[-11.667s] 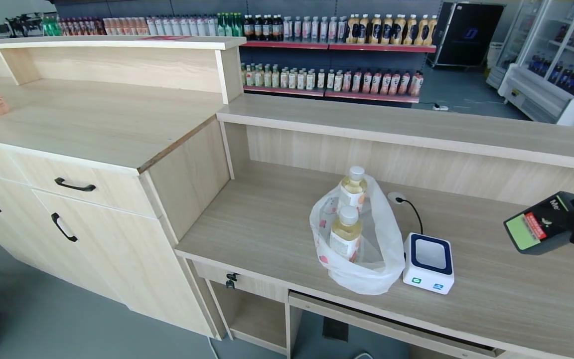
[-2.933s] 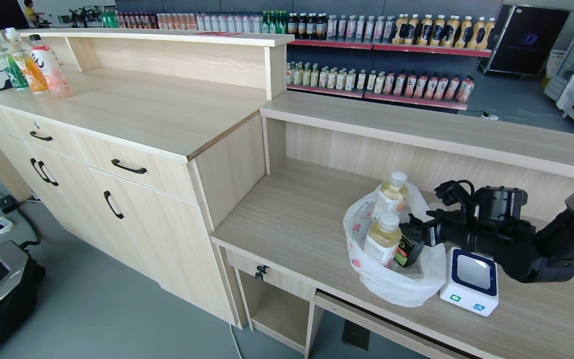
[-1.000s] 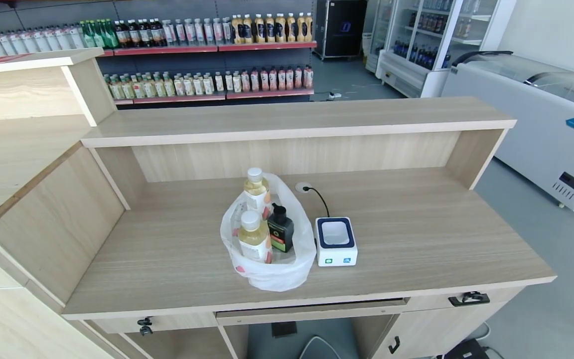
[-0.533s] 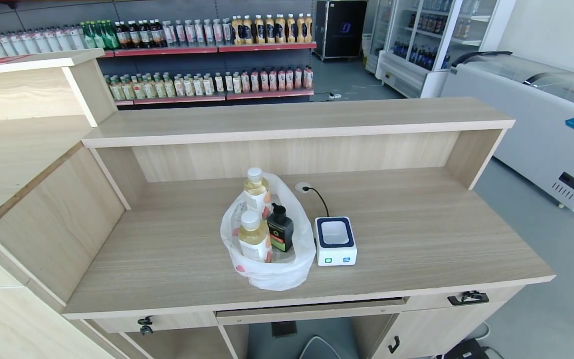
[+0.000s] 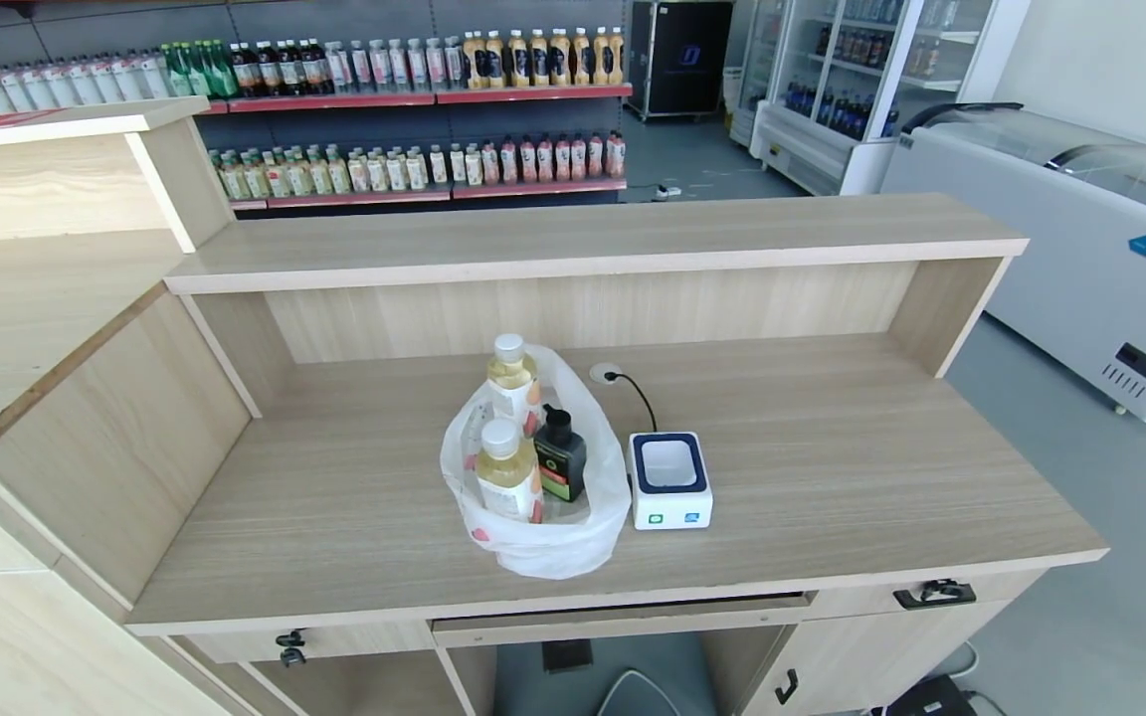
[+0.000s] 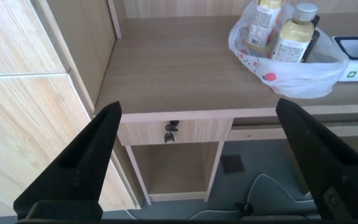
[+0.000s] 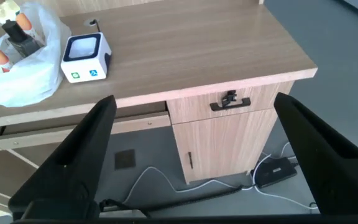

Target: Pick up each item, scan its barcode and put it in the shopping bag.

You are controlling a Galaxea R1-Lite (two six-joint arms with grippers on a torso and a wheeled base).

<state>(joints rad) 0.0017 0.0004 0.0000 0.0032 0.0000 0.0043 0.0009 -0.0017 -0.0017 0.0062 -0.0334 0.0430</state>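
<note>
Right arm has pulled clear of the shopping bag, and the black bottle now stands inside it, its base hidden by the plastic. Left of the scanner on the desk, the bag sits just beside it, with two tea bottles sharing it. Left gripper hangs off the desk's front edge, jaws spread wide. Right gripper hangs out front of the scanner, jaws wide too, both tips in view.

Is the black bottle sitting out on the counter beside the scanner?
No, the black bottle stands upright inside the shopping bag, right beside the nearer yellow drink bottle.
</note>
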